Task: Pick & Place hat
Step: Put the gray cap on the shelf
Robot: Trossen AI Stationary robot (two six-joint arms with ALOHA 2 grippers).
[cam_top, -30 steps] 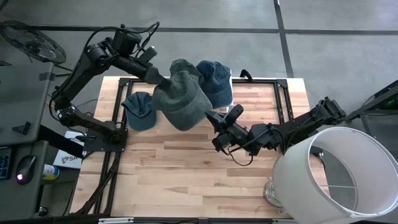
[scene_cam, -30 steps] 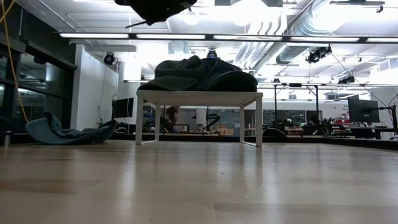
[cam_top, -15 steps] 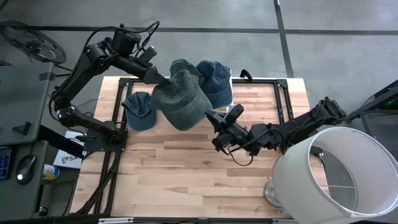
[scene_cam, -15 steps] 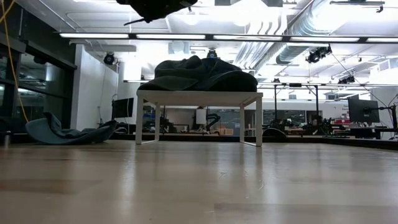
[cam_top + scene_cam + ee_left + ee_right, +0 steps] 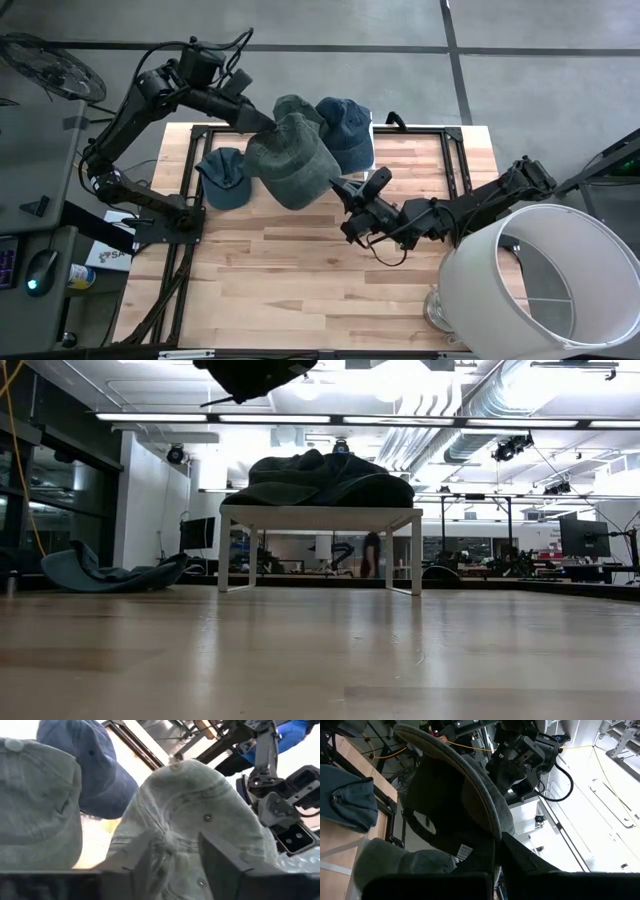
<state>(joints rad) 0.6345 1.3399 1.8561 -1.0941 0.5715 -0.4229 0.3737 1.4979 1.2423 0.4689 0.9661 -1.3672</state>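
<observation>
The grey-green hat hangs above the table's far edge, between a small blue cap on its left and a hat pile on the white stand on its right. The left gripper is open at a fold of its crown, while the right gripper pinches its brim edge from the other side. With only the right arm holding the cloth, pulling could tear its grip loose, dropping the hat onto the pile's blue hat.
</observation>
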